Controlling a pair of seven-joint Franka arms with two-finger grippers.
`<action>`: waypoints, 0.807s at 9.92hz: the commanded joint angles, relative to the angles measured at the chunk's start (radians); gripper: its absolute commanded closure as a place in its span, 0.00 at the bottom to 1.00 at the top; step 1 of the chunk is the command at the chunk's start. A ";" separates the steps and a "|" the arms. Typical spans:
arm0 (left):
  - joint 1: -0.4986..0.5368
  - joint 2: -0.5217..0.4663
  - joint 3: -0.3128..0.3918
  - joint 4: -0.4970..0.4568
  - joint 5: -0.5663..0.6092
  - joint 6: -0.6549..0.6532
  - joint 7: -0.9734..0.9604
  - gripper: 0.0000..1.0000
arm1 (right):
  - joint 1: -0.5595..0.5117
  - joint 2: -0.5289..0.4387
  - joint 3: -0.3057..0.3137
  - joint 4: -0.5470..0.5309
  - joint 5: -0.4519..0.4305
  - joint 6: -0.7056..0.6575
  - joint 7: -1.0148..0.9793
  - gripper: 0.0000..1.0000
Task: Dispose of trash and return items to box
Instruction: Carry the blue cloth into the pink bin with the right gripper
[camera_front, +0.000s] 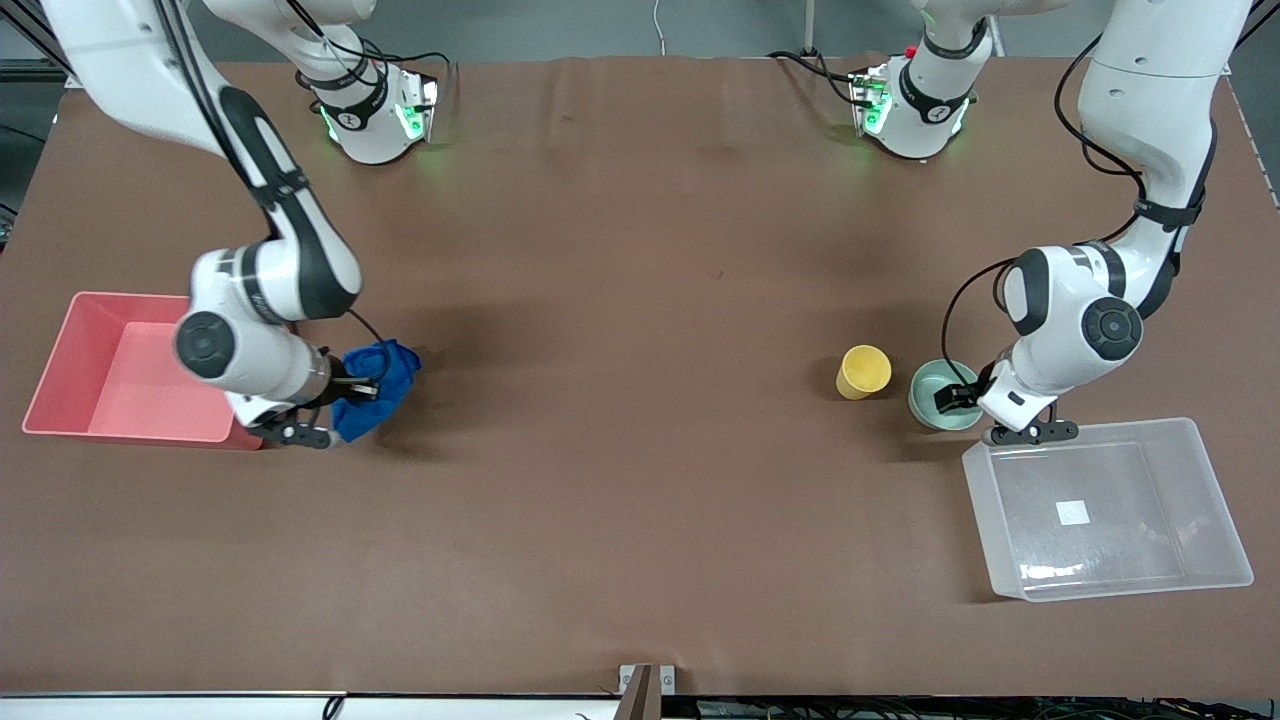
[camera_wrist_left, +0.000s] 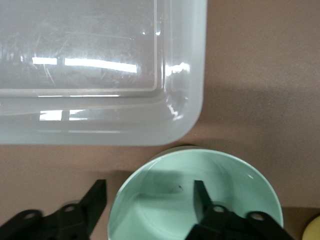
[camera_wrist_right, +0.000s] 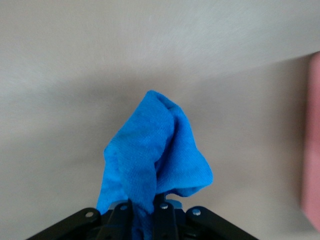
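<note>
right gripper (camera_front: 352, 392): clamping blue cloth (camera_front: 375, 385), hanging just beside pink bin (camera_front: 70, 345) (over bare table)
left gripper (camera_wrist_left: 150, 197): spread, straddling green bowl (camera_front: 940, 392) rim
nearby: yellow cup (camera_front: 863, 371) sitting beside bowl; clear box (camera_front: 1190, 505) adjoining
surface: brown table (camera_front: 620, 300)

Brown counter (camera_front: 640, 420), matte and faintly creased. Resting on it: pink bin (camera_front: 60, 395) at the right arm's end; at the left arm's end, yellow cup (camera_front: 863, 371) just beside mint-green bowl (camera_front: 930, 385), with clear tub (camera_front: 1215, 520) nearer the front camera.
</note>
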 joint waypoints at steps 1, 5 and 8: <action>0.006 0.028 -0.002 -0.008 0.015 0.023 0.006 0.93 | -0.034 -0.111 -0.053 0.071 0.005 -0.194 -0.137 0.99; 0.008 -0.094 -0.002 -0.023 0.017 -0.082 0.049 1.00 | -0.038 -0.134 -0.402 0.052 -0.010 -0.153 -0.761 0.98; 0.008 -0.196 -0.006 0.100 0.018 -0.282 0.085 1.00 | -0.075 0.000 -0.492 0.030 0.008 0.035 -0.983 0.97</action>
